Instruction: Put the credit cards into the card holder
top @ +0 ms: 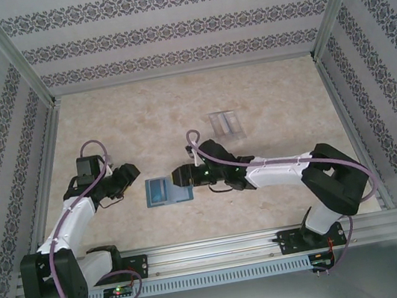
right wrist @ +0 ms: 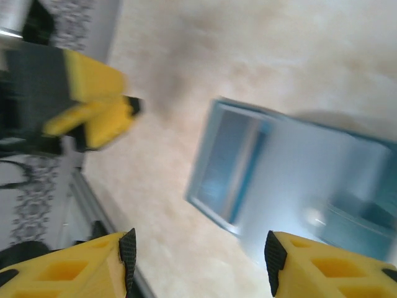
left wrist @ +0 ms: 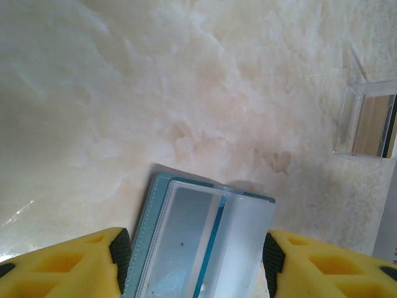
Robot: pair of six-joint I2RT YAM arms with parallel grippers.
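The teal card holder [top: 159, 193] lies open and flat on the table between my two grippers. In the left wrist view its teal edge [left wrist: 141, 230] frames clear sleeves, and pale credit cards [left wrist: 251, 242] show whitish and grey-blue through them. My left gripper [top: 133, 174] hovers at its left end, open, its fingertips [left wrist: 195, 254] just short of the holder and not gripping it. My right gripper [top: 176, 177] is at the holder's right end, open and empty [right wrist: 200, 254]. The blurred right wrist view shows the card holder [right wrist: 226, 161] ahead and the left gripper [right wrist: 118, 112] beyond it.
A clear plastic stand [top: 226, 123] sits on the table behind the right arm, and it also appears at the right edge of the left wrist view [left wrist: 366, 121]. Patterned walls enclose the table on three sides. A metal rail [top: 214, 248] runs along the near edge.
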